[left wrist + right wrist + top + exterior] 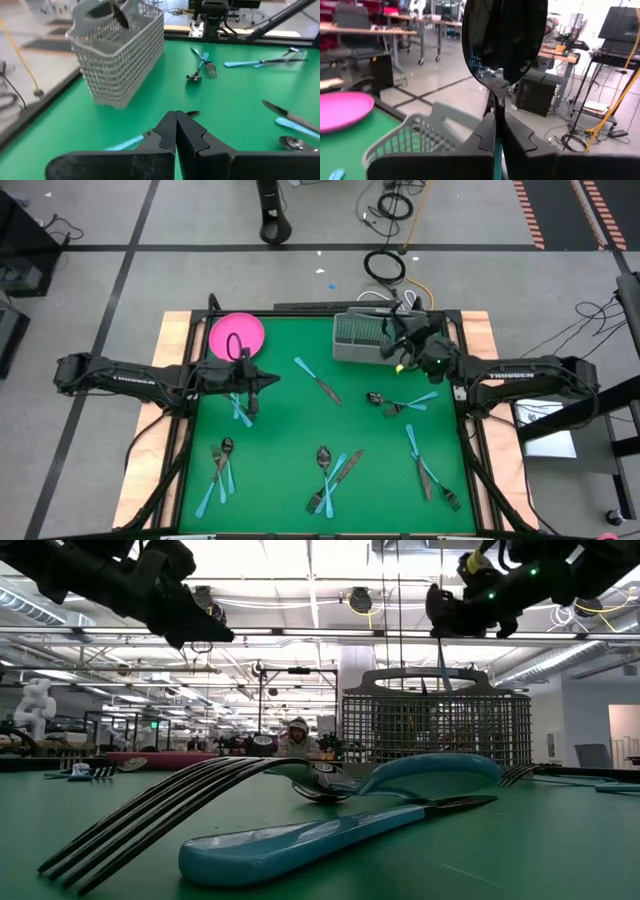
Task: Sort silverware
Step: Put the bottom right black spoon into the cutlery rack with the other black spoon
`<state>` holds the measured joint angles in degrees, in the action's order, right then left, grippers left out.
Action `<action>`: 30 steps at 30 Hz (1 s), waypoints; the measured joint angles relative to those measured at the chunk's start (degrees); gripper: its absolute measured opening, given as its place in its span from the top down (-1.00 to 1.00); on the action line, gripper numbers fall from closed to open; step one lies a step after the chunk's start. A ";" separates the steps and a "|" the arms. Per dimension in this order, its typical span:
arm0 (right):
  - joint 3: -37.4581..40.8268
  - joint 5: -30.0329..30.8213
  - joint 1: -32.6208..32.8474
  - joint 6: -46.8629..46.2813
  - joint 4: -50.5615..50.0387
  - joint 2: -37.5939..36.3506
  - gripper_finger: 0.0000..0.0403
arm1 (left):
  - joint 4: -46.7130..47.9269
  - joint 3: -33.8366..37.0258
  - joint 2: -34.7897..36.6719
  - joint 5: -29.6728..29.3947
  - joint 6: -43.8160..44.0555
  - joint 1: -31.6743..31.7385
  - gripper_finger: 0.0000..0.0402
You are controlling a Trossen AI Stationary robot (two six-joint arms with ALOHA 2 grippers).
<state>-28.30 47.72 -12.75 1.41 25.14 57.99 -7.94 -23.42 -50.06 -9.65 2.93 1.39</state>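
- In the low view, nearest the camera, a fork (170, 805) and a blue-handled piece (300, 840) lay across the green table (560, 860), huge and close; only this view showed a person (297, 737) seated far back in the room.
- The left wrist view alone showed the left gripper (175, 131) with its fingers pressed together and nothing between them, hovering over the table with a blue handle (125, 144) just beside it.
- The right wrist view alone showed the right gripper (495, 132) clamped on a spoon (504, 42), its dark bowl standing upright above the fingers, with the basket (415, 135) rim just below.
- From above, the remaining silverware (330, 470) lay scattered over the table in loose clusters; the right gripper (405, 352) sat at the basket's (355, 335) edge in the far right part, and the left gripper (270, 377) hung near the pink plate (237, 335) at the far left.
- The word "TROSSEN" could be read in white on both arms in the high view.
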 joint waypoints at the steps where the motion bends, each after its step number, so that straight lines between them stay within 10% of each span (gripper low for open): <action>1: -0.02 -0.01 0.00 -0.59 -1.22 0.18 1.00 | 1.60 0.00 0.28 -0.03 1.02 0.00 1.00; 15: 0.03 -0.11 -2.01 -8.56 -9.23 3.83 1.00 | 15.35 0.00 3.26 -2.59 5.88 -0.04 1.00; 30: 0.03 -3.10 -2.54 -11.28 -14.30 3.83 0.97 | 23.76 4.13 23.26 -1.28 21.92 -3.58 1.00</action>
<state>-28.27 44.62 -15.29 -9.88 10.84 61.82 15.83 -19.29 -26.80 -10.92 24.85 -2.19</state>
